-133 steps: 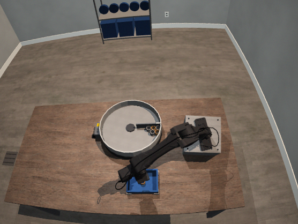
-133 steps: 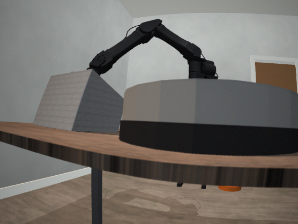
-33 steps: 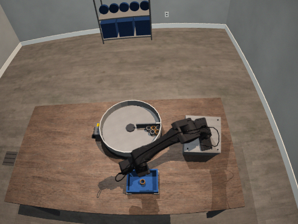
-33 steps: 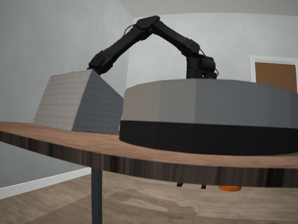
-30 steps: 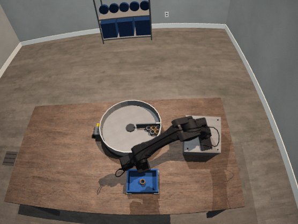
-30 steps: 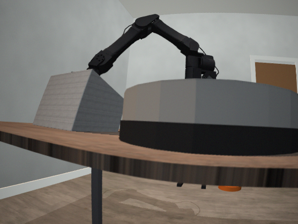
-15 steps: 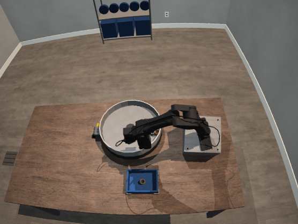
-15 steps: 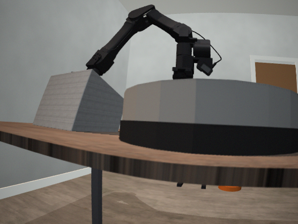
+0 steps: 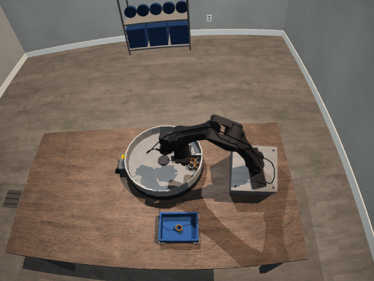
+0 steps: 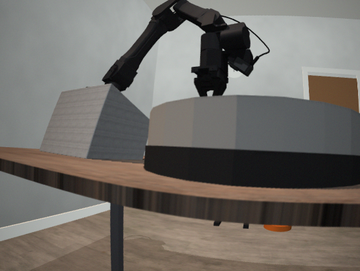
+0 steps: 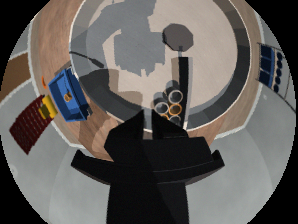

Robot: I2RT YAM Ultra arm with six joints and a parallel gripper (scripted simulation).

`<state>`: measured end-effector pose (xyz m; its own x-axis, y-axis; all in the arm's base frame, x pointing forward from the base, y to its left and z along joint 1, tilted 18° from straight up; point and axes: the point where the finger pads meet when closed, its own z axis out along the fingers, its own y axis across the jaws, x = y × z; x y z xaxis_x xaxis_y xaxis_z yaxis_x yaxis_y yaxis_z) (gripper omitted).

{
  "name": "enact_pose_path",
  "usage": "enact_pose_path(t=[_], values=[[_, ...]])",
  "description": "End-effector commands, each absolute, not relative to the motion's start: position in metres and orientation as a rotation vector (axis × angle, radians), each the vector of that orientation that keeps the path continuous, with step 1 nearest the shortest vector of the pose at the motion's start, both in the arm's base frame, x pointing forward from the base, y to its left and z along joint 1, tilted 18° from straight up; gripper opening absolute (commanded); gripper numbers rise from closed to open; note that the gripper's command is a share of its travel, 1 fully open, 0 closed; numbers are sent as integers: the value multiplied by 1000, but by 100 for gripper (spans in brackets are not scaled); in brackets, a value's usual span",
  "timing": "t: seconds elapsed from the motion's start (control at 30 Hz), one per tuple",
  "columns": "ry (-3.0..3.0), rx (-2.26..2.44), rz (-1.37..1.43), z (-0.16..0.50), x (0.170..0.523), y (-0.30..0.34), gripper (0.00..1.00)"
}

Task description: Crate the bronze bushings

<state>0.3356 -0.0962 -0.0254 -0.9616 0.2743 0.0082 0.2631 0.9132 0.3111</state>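
Note:
The round grey turntable (image 9: 164,161) holds a small cluster of bushings (image 9: 194,162) by its right rim. In the wrist view the cluster (image 11: 169,104) shows two bronze rings (image 11: 174,98) and darker steel ones (image 11: 161,104) next to a dark divider bar (image 11: 182,86). My gripper (image 10: 208,92) hangs over the turntable just above rim height, beside the cluster. Its fingers are close together with nothing between them. The blue crate (image 9: 178,227) at the table's front holds one bronze bushing (image 9: 178,225). The crate also shows in the wrist view (image 11: 67,96).
A dark hub (image 9: 163,160) sits at the turntable's centre. The grey arm pedestal (image 9: 253,169) stands to the right. A small yellow and grey box (image 9: 121,163) sits at the turntable's left rim. A shelf with blue bins (image 9: 156,25) stands against the far wall.

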Motion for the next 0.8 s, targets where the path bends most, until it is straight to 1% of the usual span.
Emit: enact_pose_path(t=[0.0, 0.27, 0.77], values=[[3036, 455, 472, -31, 335, -124, 13], [3028, 515, 483, -38, 329, -145, 13], [3027, 522, 482, -39, 329, -146, 13]])
